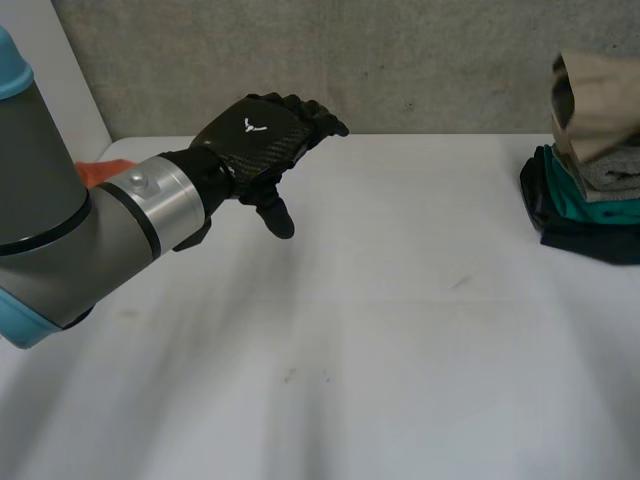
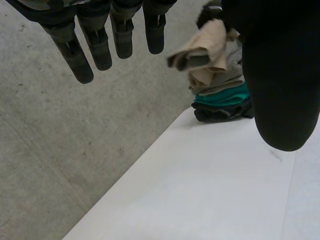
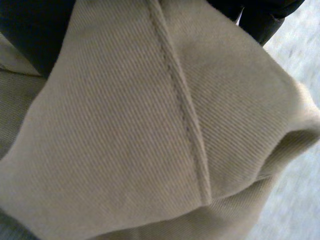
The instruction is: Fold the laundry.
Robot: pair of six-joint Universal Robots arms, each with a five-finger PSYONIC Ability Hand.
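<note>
Mostly tan cloth (image 3: pixel 150 125) over the right hand (image 3: pixel 270 17), grip untellable; left hand (image 1: pixel 255 140) spread above the table (image 1: pixel 400 330).

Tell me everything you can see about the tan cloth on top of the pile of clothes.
The tan cloth is beige fabric with fine diagonal ribs, like twill, and a stitched seam running along it. It is loosely bunched, not flat, one edge curled into a roll. It sits atop the pile of clothes, over grey, teal and dark layers, at the table's right side. The right hand is against it; its grip cannot be judged.
</note>
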